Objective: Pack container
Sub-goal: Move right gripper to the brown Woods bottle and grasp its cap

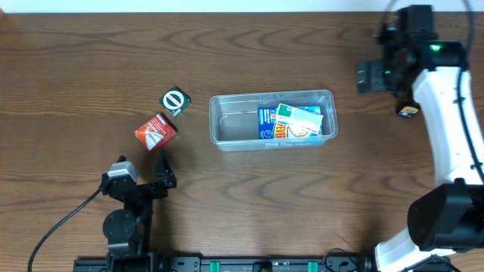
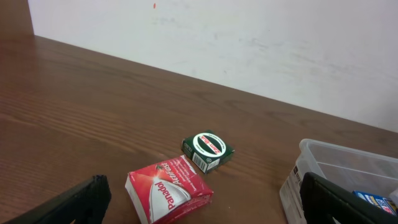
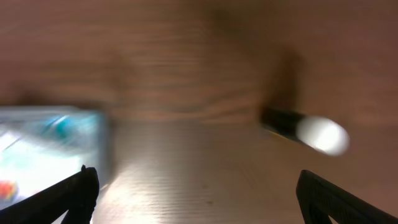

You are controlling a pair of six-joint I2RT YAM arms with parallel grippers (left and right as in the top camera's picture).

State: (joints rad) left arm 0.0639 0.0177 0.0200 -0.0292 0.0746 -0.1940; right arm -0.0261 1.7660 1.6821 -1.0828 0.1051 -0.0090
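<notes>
The clear plastic container [image 1: 227,119] stands mid-table and holds a blue box [image 1: 266,122] and a white-and-green box [image 1: 299,119]. A red Panadol box [image 1: 156,131] and a small green-and-black box [image 1: 175,100] lie on the table to its left. My left gripper [image 1: 160,172] is open and empty, just in front of the red box. In the left wrist view the red box [image 2: 168,194] lies between the open fingers [image 2: 202,214], with the green box [image 2: 208,149] behind it and the container [image 2: 323,163] to the right. My right gripper [image 1: 370,77] is open and empty, to the right of the container.
A small round yellow-and-black object [image 1: 408,111] lies by the right arm. The right wrist view is blurred; it shows the container's end [image 3: 56,146] at left and a dark, white-tipped object [image 3: 308,130] at right. A white wall [image 2: 249,43] backs the table.
</notes>
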